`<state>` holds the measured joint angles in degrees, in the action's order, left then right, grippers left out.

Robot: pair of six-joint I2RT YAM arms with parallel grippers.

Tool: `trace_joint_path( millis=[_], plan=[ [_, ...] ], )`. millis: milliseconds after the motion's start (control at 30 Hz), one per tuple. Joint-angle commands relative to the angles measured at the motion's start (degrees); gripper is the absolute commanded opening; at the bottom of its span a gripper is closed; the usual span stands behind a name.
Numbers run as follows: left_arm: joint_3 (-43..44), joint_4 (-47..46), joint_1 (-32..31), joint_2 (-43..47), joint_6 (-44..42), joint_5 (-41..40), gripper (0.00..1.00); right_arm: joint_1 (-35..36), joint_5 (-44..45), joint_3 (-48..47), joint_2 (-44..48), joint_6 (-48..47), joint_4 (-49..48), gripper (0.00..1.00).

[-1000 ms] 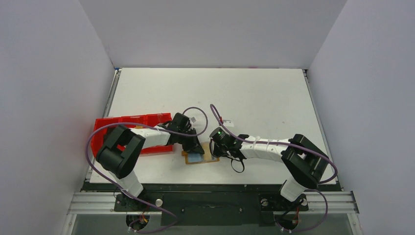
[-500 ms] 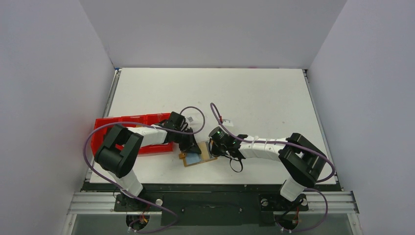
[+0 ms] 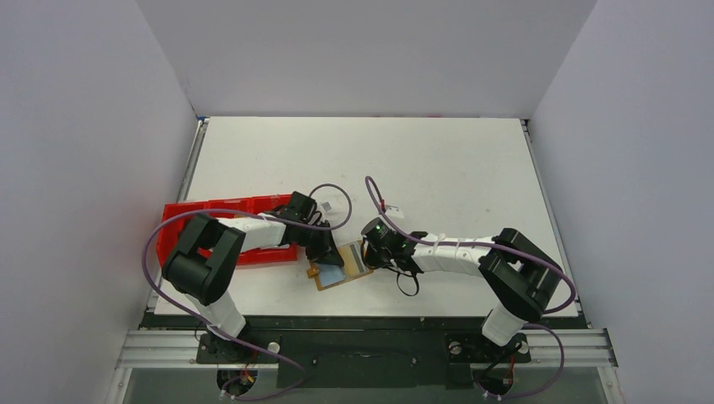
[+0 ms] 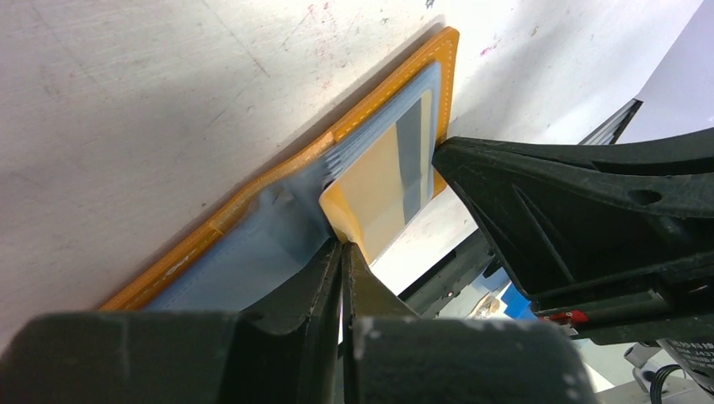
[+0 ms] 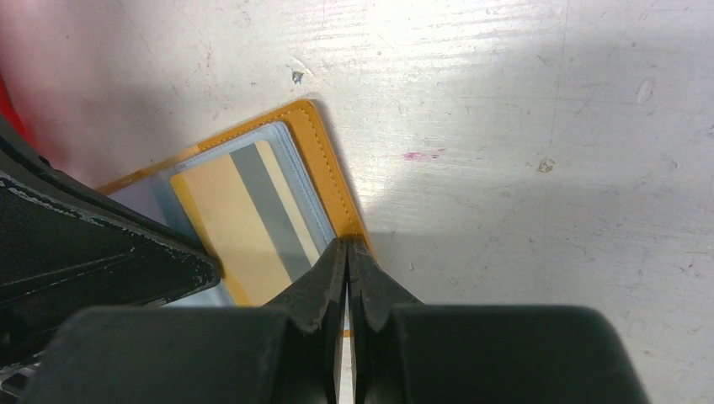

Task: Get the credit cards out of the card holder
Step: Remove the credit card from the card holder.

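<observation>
- The card holder (image 5: 324,160) lay open and flat on the white tabletop (image 3: 438,168), its orange stitched border framing clear, bluish sleeves.
- A tan credit card (image 5: 240,223) with a grey stripe lay across the holder's sleeves, one corner curled up off them.
- The left gripper (image 4: 343,251) met the card holder on the side facing the red tray (image 3: 215,210). Its jaws were pressed together, clamped on the curled corner of the credit card.
- The right gripper (image 5: 347,251) sat at the opposite side of the card holder, jaws together and pinched on the orange border.
- The black bodies of both grippers stood close together above the card holder.
- The red tray sat near the card holder, beyond the left gripper.
- Whether more cards sat in the sleeves could not be told.
</observation>
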<state>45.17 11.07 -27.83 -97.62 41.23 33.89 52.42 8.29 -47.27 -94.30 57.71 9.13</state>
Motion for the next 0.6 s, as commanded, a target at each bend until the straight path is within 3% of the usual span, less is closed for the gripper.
trace_joint_path(
  millis=[0,567],
  plan=[
    [2.4,2.8,0.8,0.4,-2.8,0.9,0.00,-0.9,1.4,3.2,-2.4,-0.6,6.7,0.00],
    [2.2,5.6,1.7,1.5,-4.1,1.2,0.00,-1.1,1.6,4.0,-2.0,-0.3,6.6,0.00]
  ],
)
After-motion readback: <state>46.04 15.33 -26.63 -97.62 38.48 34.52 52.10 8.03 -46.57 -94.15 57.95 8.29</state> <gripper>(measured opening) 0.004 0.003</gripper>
